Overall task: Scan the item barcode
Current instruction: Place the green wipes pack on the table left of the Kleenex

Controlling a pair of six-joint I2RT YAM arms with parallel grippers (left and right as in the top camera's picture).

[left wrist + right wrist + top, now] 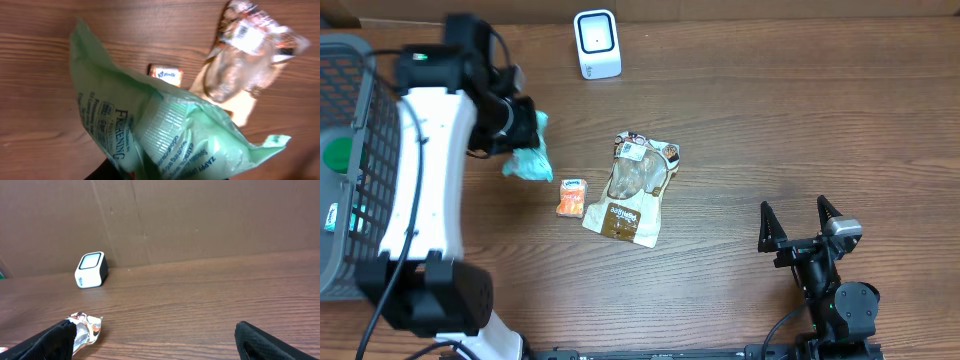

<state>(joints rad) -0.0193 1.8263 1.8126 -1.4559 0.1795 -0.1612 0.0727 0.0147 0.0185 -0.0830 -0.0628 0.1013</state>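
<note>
A crumpled pale green packet (528,160) with blue print hangs above the table from my left gripper (523,132), which is shut on its top end. In the left wrist view the green packet (165,130) fills most of the frame and hides the fingers; a barcode shows on it. The white barcode scanner (597,44) stands at the back of the table, its window facing forward, also seen as the scanner (91,270) in the right wrist view. My right gripper (800,218) stands wide open at the front right, holding nothing.
A brown and clear snack pouch (632,190) lies mid-table with a small orange packet (572,197) to its left. A grey wire basket (350,150) holding more items takes up the left edge. A cardboard wall (200,220) stands behind the scanner.
</note>
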